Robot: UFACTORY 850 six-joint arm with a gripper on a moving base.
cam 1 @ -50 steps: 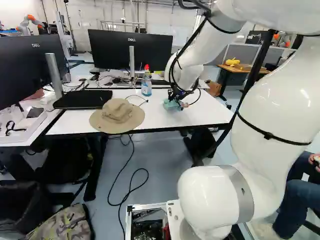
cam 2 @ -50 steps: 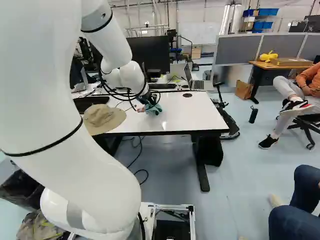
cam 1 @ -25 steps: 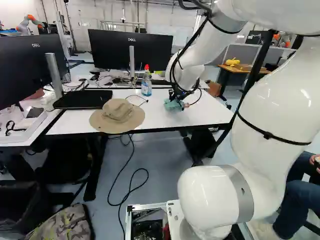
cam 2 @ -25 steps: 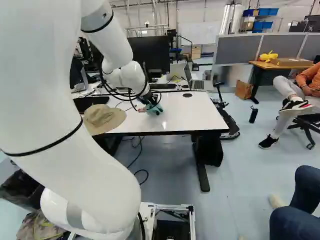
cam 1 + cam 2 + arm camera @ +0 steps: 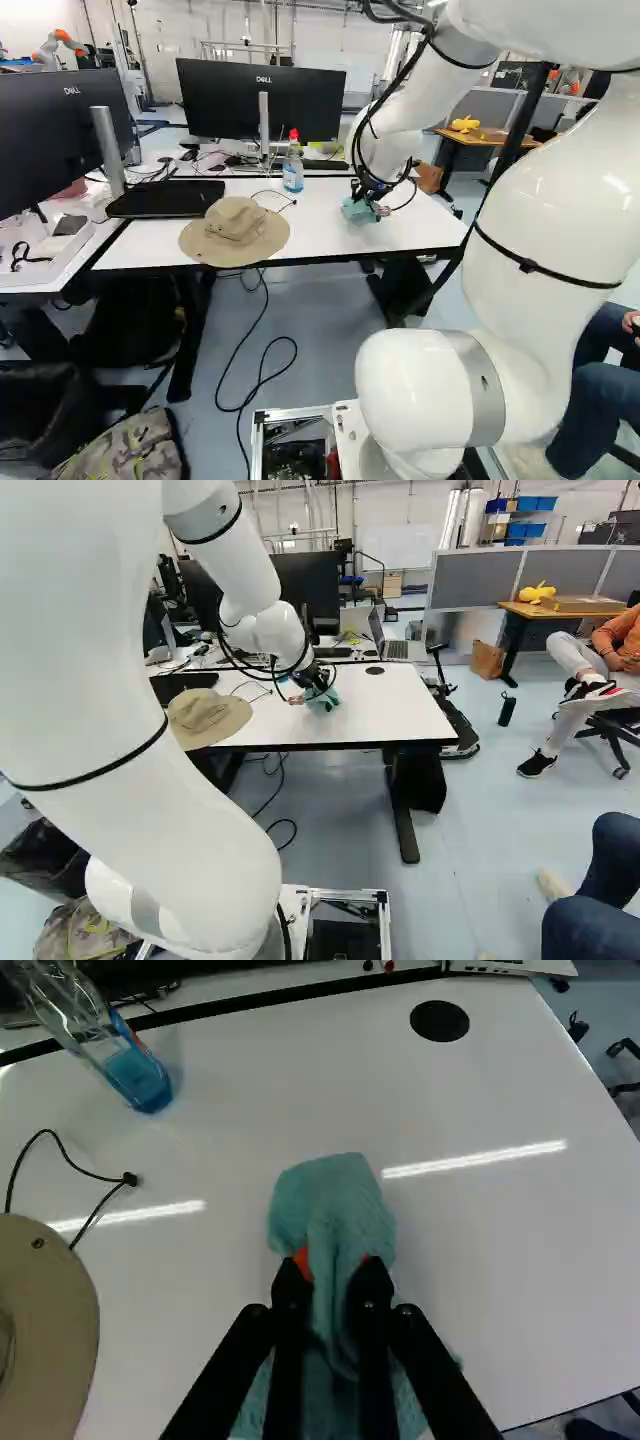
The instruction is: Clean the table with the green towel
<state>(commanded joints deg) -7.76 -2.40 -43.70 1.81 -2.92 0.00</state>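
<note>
In the right base view my gripper (image 5: 316, 680) is low over the white table (image 5: 390, 705), with the green towel (image 5: 326, 699) bunched beneath it. The left base view shows the towel (image 5: 360, 210) against the tabletop, right of the spray bottle (image 5: 293, 170). Seen from the wrist, the gripper (image 5: 333, 1265) is shut on the towel (image 5: 335, 1195); a fold is pinched between the orange pads, and cloth spreads ahead of and under the fingers. The underside of the towel is hidden.
A tan hat (image 5: 235, 232) with a black cord lies on the table beside a black keyboard-like slab (image 5: 165, 198). Monitors (image 5: 262, 100) stand behind, and a laptop (image 5: 392, 645) sits at the back. Another robot (image 5: 60, 45) is far off at the left.
The arm has shifted rightward over the table in both base views, and the held towel has moved with it. The base, hat and bottle have stayed where they were.
</note>
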